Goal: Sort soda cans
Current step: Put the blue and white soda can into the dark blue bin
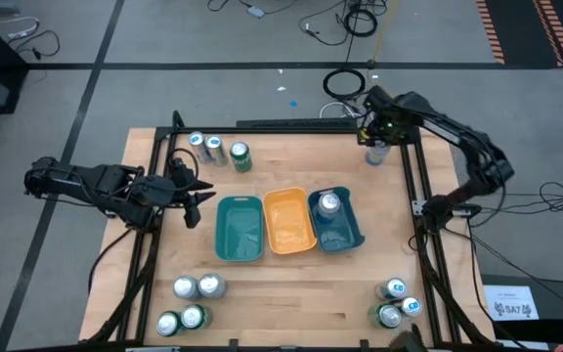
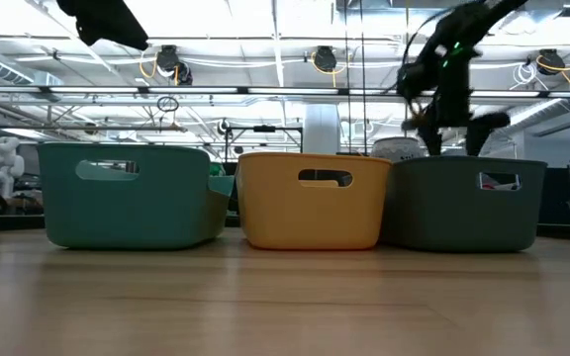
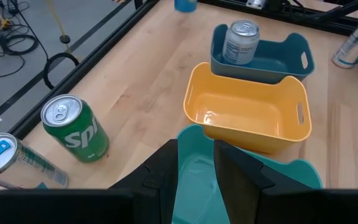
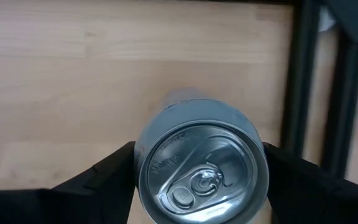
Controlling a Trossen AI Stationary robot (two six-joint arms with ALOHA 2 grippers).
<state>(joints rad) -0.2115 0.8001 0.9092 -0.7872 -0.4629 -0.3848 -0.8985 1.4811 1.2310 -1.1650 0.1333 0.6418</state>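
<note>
- Straddling a silver can (image 4: 201,165), the right gripper (image 4: 197,171) sits at the far right corner of the tabletop (image 1: 291,284). Its fingers (image 4: 98,171) stand on either side of the can top. They press its sides.
- That can is held upright above the wood just beside the black frame post (image 4: 300,81). From above only its pale lower end (image 1: 376,153) shows under the gripper.
- Its top is bright bare metal with the pull tab flat and unopened; the side looks silver-white.
- The left gripper (image 1: 195,196) waits near the left edge with fingers partly open, holding nothing, and points toward the teal tray (image 1: 239,228).
- Done so far, by my reckoning: one silver can (image 1: 328,204) stands in the blue tray (image 1: 348,233) at the right of the row. The teal tray and the yellow tray (image 1: 287,220) are empty.
- Left to do: most of it. Three cans, one of them green (image 1: 239,156), stand at the far left corner. Four (image 1: 192,302) cluster at the near left corner, and about three (image 1: 396,302) at the near right corner.
</note>
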